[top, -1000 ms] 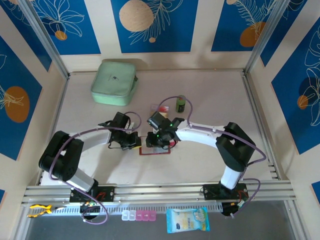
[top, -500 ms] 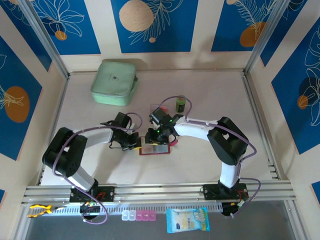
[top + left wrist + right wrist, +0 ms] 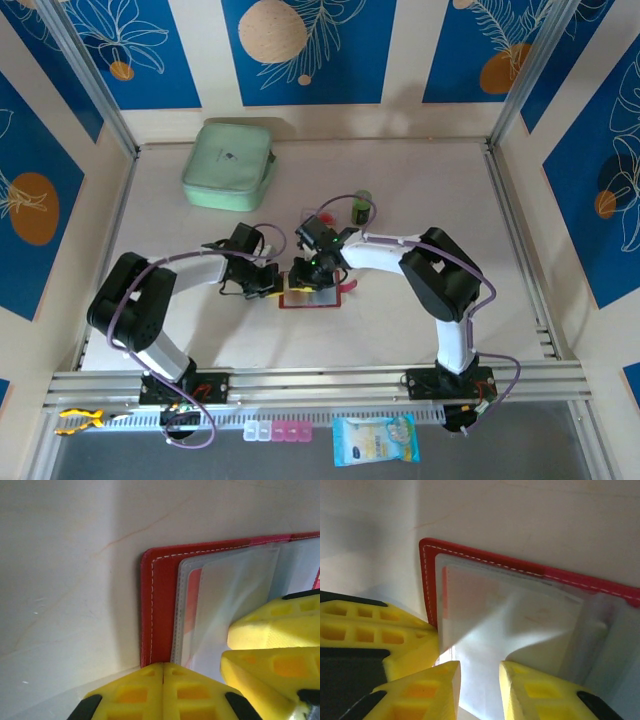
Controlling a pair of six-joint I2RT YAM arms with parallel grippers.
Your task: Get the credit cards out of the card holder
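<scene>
Left gripper (image 3: 162, 672), jaws shut, presses the red card holder's (image 3: 159, 610) near edge. Right gripper (image 3: 480, 675) is narrowly parted, over the clear sleeve (image 3: 520, 625), with nothing pinched. The credit cards seemingly remain inside.

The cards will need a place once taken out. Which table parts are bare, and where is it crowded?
Bare: the table right of the green bottle, and the strip between the card holder and the near rail. Crowded: where left gripper and right gripper meet on it.
</scene>
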